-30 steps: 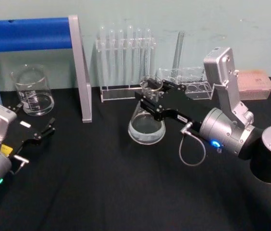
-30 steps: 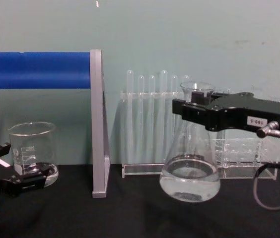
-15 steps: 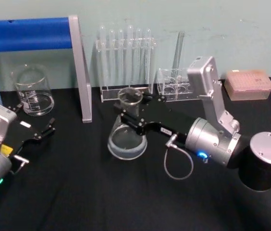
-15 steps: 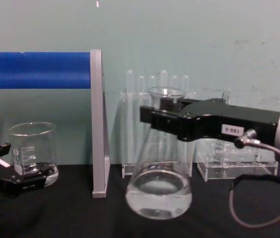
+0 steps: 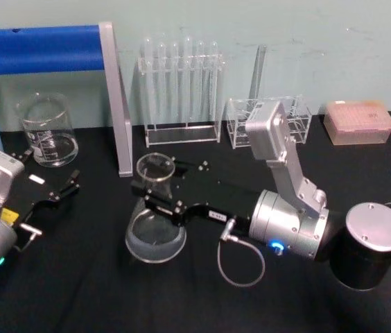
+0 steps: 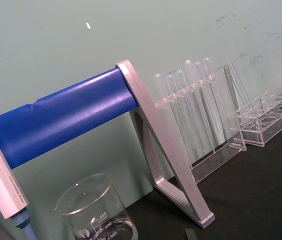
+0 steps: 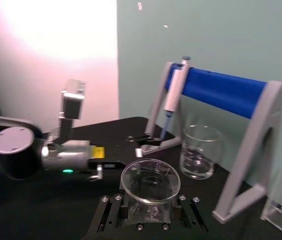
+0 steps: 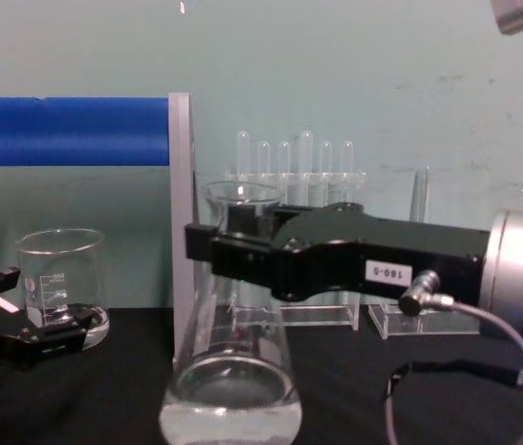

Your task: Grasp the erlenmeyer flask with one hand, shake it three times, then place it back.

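Note:
The erlenmeyer flask (image 5: 155,236) is clear glass with a little clear liquid in its wide base. My right gripper (image 5: 157,199), the hand with the white label, is shut on its neck just below the flared lip. In the chest view the flask (image 8: 231,399) stands upright at centre-left, close to the camera, with the right gripper (image 8: 234,252) across its neck. The right wrist view looks down into the flask's mouth (image 7: 150,181) between the jaws. I cannot tell whether the base touches the black table. My left gripper (image 5: 48,172) rests open at the left, near the beaker.
A glass beaker (image 5: 46,132) stands at the back left under a blue-barred pipette stand (image 5: 43,48). Behind the flask are a rack of test tubes (image 5: 181,83), a smaller clear rack (image 5: 268,118) and a pink tip box (image 5: 358,119).
My right gripper has carried the flask left and toward me, from in front of the test tube rack to beside the stand's grey leg. The left arm has not moved.

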{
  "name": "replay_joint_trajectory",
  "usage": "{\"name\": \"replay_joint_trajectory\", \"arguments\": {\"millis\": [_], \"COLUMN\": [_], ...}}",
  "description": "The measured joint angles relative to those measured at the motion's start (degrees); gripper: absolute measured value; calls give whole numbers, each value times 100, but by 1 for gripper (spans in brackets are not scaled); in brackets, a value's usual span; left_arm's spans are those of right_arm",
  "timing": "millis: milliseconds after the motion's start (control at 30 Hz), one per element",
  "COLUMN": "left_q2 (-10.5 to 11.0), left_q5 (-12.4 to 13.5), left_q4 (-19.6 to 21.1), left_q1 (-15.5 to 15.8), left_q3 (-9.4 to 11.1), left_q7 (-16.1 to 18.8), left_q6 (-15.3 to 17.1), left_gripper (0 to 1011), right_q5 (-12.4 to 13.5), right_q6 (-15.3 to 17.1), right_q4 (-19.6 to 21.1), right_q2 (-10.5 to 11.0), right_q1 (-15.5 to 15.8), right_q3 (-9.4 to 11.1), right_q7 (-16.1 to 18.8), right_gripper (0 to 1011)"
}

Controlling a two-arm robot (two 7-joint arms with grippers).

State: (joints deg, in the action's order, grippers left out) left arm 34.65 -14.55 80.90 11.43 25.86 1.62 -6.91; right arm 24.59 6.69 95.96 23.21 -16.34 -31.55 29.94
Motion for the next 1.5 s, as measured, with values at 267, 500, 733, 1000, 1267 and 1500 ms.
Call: {"name": "replay_joint_trajectory", "arguments": {"millis": [267, 500, 733, 1000, 1267, 1500], "left_q2": [0, 0, 0, 0, 0, 0], "left_q5": [0, 0, 0, 0, 0, 0], "left_q4": [0, 0, 0, 0, 0, 0], "left_q1": [0, 0, 0, 0, 0, 0], "left_q3": [0, 0, 0, 0, 0, 0], "left_q7": [0, 0, 0, 0, 0, 0], "left_q6": [0, 0, 0, 0, 0, 0], "left_gripper": [1001, 1001, 1001, 1001, 1001, 1001], "right_q5": [86, 102, 19, -119, -243, -383], "right_q6": [-9, -16, -26, -46, -79, -110], "right_q4": [141, 97, -131, -435, -727, -933], "right_q2": [102, 117, 63, 19, -14, -10], "right_q1": [14, -35, -120, -222, -289, -314], "right_q3": [-223, -285, -151, 172, 617, 1023], "right_q7": [151, 79, -199, -550, -906, -1214], "right_gripper": [450, 450, 450, 450, 450, 450]}}
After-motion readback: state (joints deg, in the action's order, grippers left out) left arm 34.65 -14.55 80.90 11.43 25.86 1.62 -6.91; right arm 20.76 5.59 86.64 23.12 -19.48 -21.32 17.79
